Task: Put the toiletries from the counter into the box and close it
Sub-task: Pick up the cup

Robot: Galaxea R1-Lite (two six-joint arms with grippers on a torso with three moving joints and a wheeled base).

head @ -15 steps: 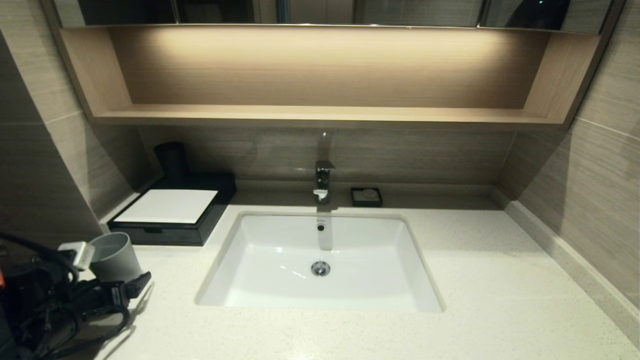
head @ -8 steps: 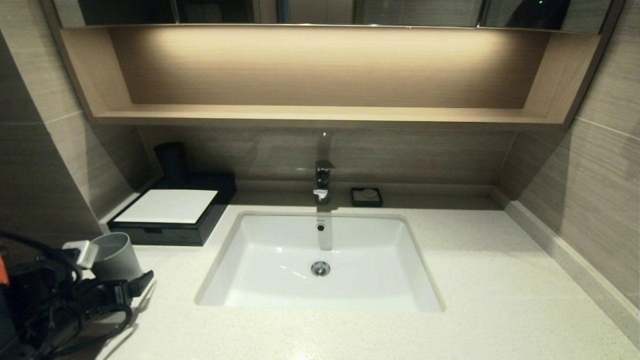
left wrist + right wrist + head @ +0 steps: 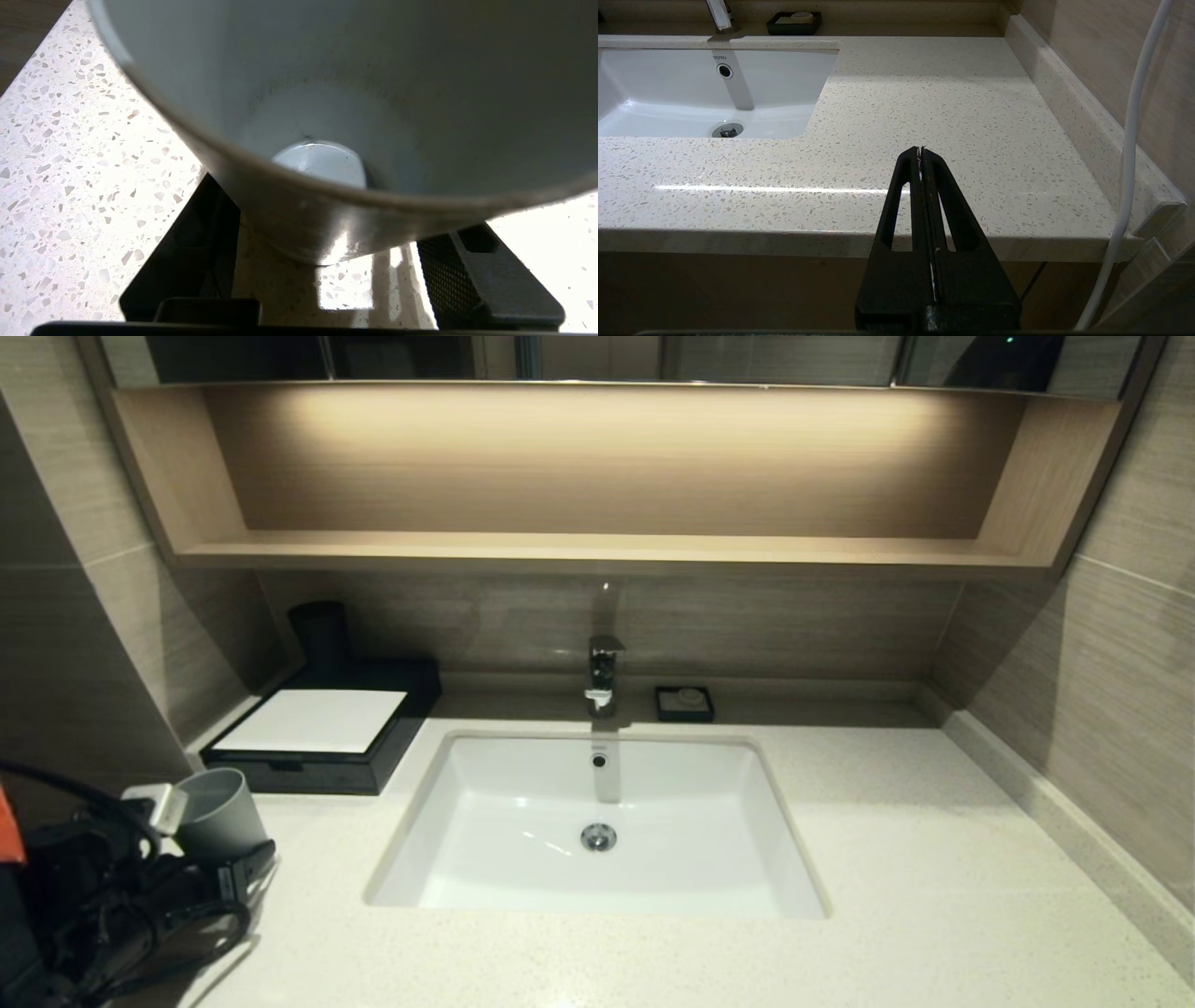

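Observation:
The black box [image 3: 317, 737] with its white top panel stands at the back left of the speckled counter [image 3: 887, 859], its front drawer pushed in. No wrapped stick or sachets show in any view. My left gripper [image 3: 224, 859] is at the counter's front left, open, with its fingers [image 3: 196, 252] standing on either side of the grey tumbler cup [image 3: 219, 812], which fills the left wrist view [image 3: 327, 93]. My right gripper [image 3: 920, 151] is shut and empty, just before the counter's front edge on the right, out of the head view.
The white sunken basin [image 3: 597, 821] takes up the middle, with the faucet [image 3: 604, 677] behind it. A small black soap dish [image 3: 684, 703] sits behind the basin on the right. A dark cylinder [image 3: 320, 635] stands behind the box. A raised stone edge [image 3: 1055, 812] runs along the right wall.
My left gripper has shifted slightly around the tumbler, and the tumbler has edged a little to the right. Nothing else has moved.

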